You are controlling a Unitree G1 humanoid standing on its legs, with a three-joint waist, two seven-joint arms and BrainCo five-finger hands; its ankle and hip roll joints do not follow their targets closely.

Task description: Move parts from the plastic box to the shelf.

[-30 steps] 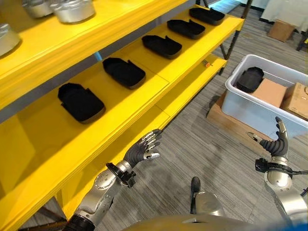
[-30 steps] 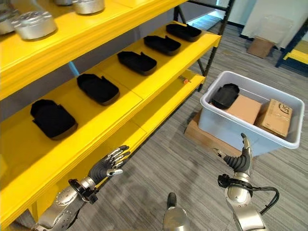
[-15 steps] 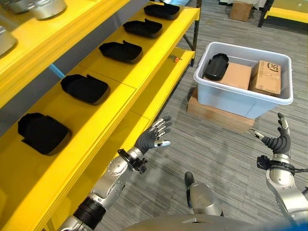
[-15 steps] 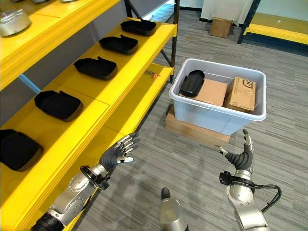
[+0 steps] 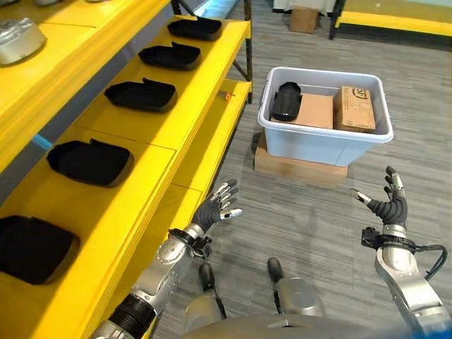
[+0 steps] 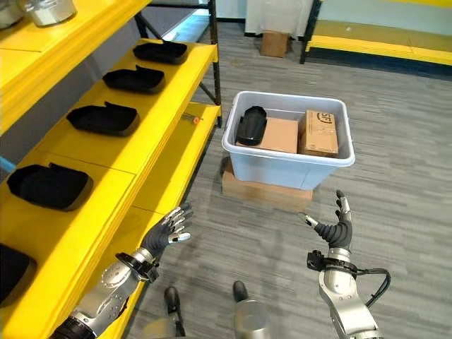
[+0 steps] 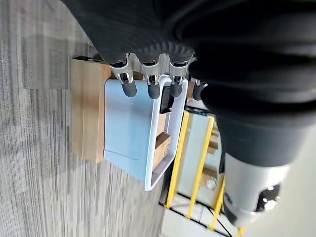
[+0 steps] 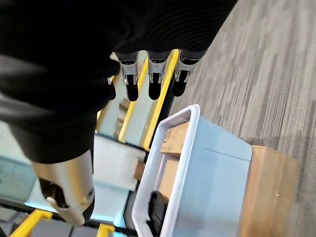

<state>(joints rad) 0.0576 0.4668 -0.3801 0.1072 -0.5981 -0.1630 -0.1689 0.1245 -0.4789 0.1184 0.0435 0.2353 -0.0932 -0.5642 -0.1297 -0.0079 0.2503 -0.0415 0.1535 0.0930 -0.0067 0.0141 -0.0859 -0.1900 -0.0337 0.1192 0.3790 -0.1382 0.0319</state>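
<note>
A pale grey plastic box (image 5: 321, 147) stands on the floor to the right of the yellow shelf (image 5: 152, 145). In it lies one black moulded part (image 5: 286, 101) beside two cardboard cartons (image 5: 354, 108). Several more black parts (image 5: 140, 94) sit in a row along the shelf's middle level. My left hand (image 5: 217, 208) hovers low by the shelf's front edge, fingers spread and holding nothing. My right hand (image 5: 387, 207) is raised in front of the box, well short of it, fingers straight and empty. The box (image 7: 126, 128) lies beyond the left fingers (image 7: 129, 88), and the box (image 8: 207, 168) also shows past the right fingers (image 8: 153, 84).
The box rests on a flat cardboard carton (image 5: 296, 167). A silver metal part (image 5: 21, 39) sits on the shelf's top level. A small carton (image 5: 305, 18) and a low yellow platform (image 5: 392, 18) stand at the far end of the grey carpet floor.
The camera has swung, so the plastic box now sits near the middle of the picture and the shelf further left. Both hands stay open and empty in much the same pose.
</note>
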